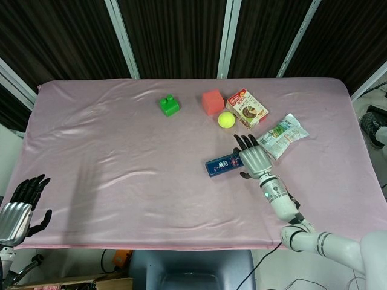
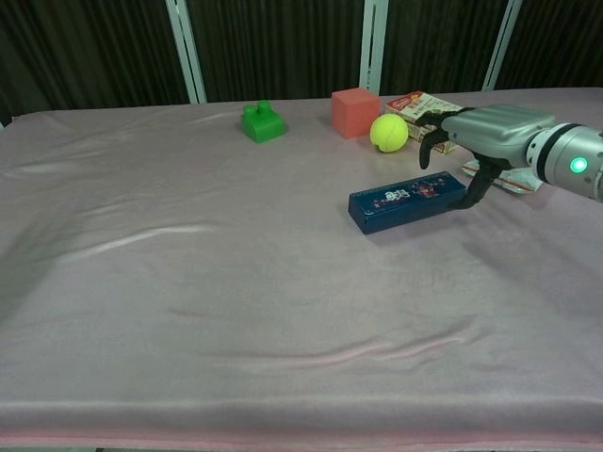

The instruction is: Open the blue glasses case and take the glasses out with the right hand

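The blue glasses case lies closed on the pink tablecloth, right of centre, its right end angled toward the far side. My right hand hovers over that right end with its fingers apart and curved downward. Its thumb reaches down to the case's end and seems to touch it. It holds nothing. My left hand is off the table's near left corner, fingers apart and empty, seen only in the head view.
Behind the case are a yellow tennis ball, a red cube, a green block, and a snack box. A snack bag lies just right of my right hand.
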Controlling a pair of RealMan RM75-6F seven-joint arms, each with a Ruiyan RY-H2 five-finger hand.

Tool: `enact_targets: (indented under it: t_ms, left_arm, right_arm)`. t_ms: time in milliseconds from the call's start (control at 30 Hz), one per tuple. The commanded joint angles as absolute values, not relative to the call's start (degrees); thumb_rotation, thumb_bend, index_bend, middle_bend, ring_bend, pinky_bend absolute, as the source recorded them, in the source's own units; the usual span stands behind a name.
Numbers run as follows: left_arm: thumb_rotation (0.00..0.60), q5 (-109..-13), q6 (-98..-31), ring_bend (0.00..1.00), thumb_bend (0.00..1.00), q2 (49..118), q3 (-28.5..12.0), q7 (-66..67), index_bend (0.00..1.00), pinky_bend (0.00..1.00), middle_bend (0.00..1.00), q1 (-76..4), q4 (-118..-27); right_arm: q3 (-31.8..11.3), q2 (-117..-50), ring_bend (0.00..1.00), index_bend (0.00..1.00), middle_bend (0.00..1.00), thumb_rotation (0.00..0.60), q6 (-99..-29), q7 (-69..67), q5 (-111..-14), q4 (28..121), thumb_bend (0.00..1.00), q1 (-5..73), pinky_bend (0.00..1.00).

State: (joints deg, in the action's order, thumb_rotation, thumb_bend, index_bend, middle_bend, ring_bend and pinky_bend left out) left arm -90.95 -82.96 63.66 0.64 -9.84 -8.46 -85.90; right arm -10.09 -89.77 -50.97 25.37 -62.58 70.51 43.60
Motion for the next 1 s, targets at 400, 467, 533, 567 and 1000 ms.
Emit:
enact_targets:
  t_ms: [400,467,533,567,1000]
  left_arm:
    - [0.6,-90.7,-83.2,0.0,0.43,63.6,0.5,-9.2,0.0,0.06,0.01,-8.3,-86.5]
    - [0.6,-90.8,-83.6,0.0,0.43,63.5,0.5,-9.5,0.0,0.06,0.01,-8.2,-86.4]
    - [0.6,-90.9,-83.7,0.0,0.43,63.5,0.5,-9.6,0.0,0.06,0.01,-8.1,-86.3]
    - [0.6,-91.0,-83.7,0.0,0.43,63.5,0.5,-9.6,0.0,0.06,0.01,-8.1,-86.3]
    - [0.6,-91.5,-83.7,0.0,0.43,63.7,0.8,-8.9,0.0,0.06,0.02,-8.1,-86.4]
  right_arm:
    - [-10.6,-94.6,0.0,0.49,0.06,0.6,-50.3,25.4,-62.7,65.7,0.52,45.7,0.0]
    - [-10.5,-94.1,0.0,0.49,0.06,0.6,-50.8,24.8,-62.9,66.2,0.52,45.3,0.0]
    - [-10.3,-93.6,0.0,0.48,0.06,0.6,-51.1,24.5,-63.4,66.6,0.52,45.0,0.0]
    - [-10.1,-93.4,0.0,0.47,0.06,0.6,-51.3,24.3,-63.6,66.8,0.52,44.8,0.0]
    - [-9.5,-94.1,0.0,0.47,0.06,0.6,-50.9,22.6,-64.3,65.4,0.52,44.2,0.0]
